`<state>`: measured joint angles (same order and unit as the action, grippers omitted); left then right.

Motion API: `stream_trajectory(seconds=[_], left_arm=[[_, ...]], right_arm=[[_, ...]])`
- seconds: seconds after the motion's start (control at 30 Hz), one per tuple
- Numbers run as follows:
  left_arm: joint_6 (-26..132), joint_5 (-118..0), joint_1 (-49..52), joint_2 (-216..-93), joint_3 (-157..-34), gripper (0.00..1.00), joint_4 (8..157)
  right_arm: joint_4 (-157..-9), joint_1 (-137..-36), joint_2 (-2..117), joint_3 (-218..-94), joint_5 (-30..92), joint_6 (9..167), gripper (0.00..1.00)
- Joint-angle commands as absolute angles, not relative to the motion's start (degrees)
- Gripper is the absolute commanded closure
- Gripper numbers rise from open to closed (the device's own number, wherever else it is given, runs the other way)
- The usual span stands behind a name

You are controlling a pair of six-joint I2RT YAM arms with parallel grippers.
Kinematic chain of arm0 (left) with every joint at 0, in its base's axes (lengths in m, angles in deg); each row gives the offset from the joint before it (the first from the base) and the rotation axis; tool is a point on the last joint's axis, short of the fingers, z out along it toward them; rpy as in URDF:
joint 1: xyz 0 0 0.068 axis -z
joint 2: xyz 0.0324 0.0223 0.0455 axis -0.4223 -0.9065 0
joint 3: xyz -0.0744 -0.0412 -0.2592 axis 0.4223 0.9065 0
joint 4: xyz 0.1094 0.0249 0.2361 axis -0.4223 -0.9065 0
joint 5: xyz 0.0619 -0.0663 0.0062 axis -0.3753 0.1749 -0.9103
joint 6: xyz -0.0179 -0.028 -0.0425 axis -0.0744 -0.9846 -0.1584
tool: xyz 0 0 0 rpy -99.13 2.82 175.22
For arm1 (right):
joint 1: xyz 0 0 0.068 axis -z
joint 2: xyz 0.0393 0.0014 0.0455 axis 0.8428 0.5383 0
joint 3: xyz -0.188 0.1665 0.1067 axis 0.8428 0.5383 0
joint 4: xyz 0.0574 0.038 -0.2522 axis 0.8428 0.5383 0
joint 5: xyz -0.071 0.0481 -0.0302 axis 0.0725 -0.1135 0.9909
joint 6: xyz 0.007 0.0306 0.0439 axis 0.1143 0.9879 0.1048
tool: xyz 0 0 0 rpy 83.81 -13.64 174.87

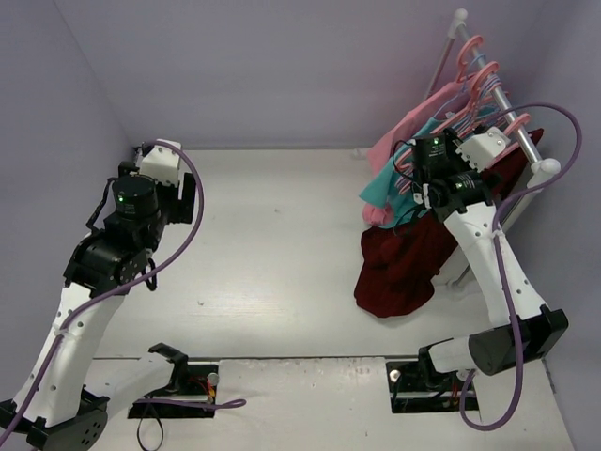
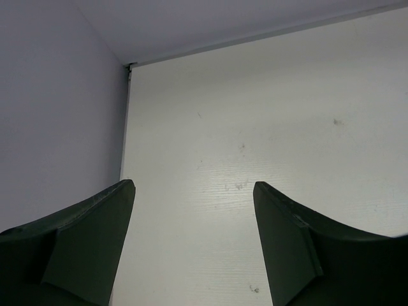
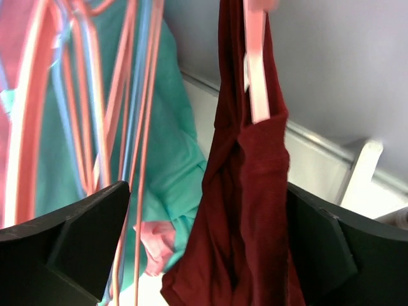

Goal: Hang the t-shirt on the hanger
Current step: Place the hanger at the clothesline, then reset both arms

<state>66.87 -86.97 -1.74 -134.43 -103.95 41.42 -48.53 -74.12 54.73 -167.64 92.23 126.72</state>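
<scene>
t-shirt [image 1: 404, 268]: maroon cloth, matt, soft, creased in hanging folds, at 3 o'clock in the top view
hanger [image 3: 256, 70]: salmon-pink plastic, smooth, faint sheen
teal garment [image 3: 172, 159]: cloth, matt, limp
pink garment [image 3: 158, 245]: cloth, matt, crumpled, at 6 o'clock of the teal one
rail [image 1: 508, 101]: metal, glossy, at 1 o'clock in the top view
table [image 2: 255, 127]: white, matt, fine streaked grain, a few dark scuffs
left gripper [image 2: 194, 191]: fingers [image 2: 89, 242] dark, matt, plastic-looking
right gripper [image 3: 207, 187]: fingers [image 3: 76, 242] likewise dark and matt
cable [image 1: 192, 221]: purple, smooth sheath

White tabletop [image 1: 282, 244] enclosed on three sides by pale lavender walls [image 1: 282, 66] — metal garment rail [image 1: 508, 101] at right rear, lighting even.
</scene>
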Motion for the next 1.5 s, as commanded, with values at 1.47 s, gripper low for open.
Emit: stream_trajectory(seconds=[1.47], left_arm=[[60.93, -96.52, -1.25, -119.23, -100.06, 0.2, 42.13]], right_arm=[[-58.87, -80.52, 0.55, -155.66, 69.93, 79.49, 0.0]])
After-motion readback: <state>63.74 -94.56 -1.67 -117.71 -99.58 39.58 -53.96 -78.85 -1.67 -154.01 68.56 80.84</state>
